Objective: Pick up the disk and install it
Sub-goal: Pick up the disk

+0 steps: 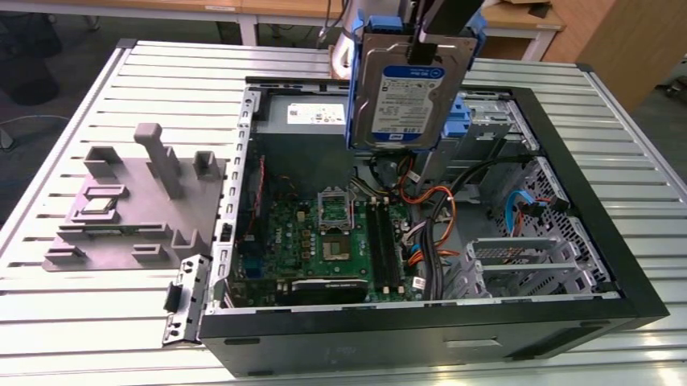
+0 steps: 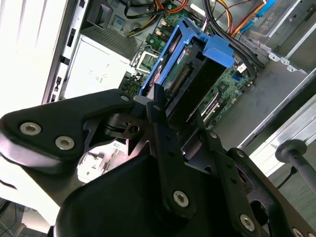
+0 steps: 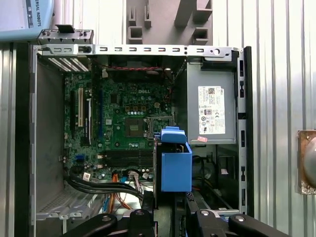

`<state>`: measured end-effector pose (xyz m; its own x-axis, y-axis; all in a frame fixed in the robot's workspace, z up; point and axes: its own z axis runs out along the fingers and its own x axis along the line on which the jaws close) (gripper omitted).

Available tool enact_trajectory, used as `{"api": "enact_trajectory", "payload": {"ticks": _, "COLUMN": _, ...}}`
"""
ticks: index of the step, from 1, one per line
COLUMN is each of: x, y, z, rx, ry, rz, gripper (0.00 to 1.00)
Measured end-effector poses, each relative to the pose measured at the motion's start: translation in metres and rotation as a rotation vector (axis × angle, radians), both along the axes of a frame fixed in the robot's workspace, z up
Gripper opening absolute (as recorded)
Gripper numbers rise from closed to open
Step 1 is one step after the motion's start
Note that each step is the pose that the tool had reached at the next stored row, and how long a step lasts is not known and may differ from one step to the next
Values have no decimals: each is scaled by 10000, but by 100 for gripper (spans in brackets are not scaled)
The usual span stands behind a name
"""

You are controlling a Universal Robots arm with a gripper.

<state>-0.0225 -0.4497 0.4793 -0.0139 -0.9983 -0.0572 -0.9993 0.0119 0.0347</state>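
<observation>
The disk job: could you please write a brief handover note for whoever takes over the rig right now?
Gripper: shut on the disk, clamping its upper edge.
Disk: off the table, hanging upright over the open computer case, label facing the exterior view.
Done: pickup.
Left: installation; the disk is not yet seated in the case.
</observation>
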Motion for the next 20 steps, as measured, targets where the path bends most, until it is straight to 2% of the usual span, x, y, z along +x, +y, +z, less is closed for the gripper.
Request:
{"api": "enact_trajectory", "payload": {"ticks": 4, "x": 1, "y": -57, "z": -4, "rx": 1, "ry": 0, "rz": 0, "gripper": 35}}
{"api": "enact_trajectory", "payload": {"ticks": 13, "x": 1, "y": -225, "z": -16, "rx": 0, "ry": 0, "rz": -1, "gripper": 35}}
{"api": "enact_trajectory", "payload": {"ticks": 20, "x": 1, "y": -318, "z": -24, "rx": 0, "ry": 0, "rz": -1, "gripper": 35}}
